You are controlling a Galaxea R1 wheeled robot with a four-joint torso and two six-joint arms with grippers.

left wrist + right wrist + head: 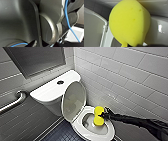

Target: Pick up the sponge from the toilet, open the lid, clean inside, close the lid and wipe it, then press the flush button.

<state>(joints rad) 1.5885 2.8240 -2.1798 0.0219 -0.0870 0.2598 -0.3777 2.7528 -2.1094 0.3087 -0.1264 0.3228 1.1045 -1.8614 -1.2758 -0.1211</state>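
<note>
White tiled wall (130, 77), right, glossy, laid in brick bond; grey tiled wall (15, 74), left; dark framed panel (37, 58) high on it, mirror or window unclear; metal grab bar (12, 103) mounted below; floor (61, 133) of small dark tiles.

Lid (73, 100) upright; toilet (80, 123) open above; wall (125, 82) close beside.

Toilet (50, 92): white ceramic, glossy and smooth.
Lid (73, 100): white plastic, smooth, with a soft sheen.
Flush button (60, 82): dark; finish too small to tell.
Sponge (98, 115): bright yellow foam, matt and soft, faintly pitted in the right wrist view.
Wall tiles (125, 77): pale glazed ceramic, glossy, with thin grout lines.
Grab bar (13, 103): silvery metal, smooth, with a dull shine.
Floor (62, 133): small dark tiles, matt.
Cable (67, 18): blue, with a smooth plastic sheath.
</note>
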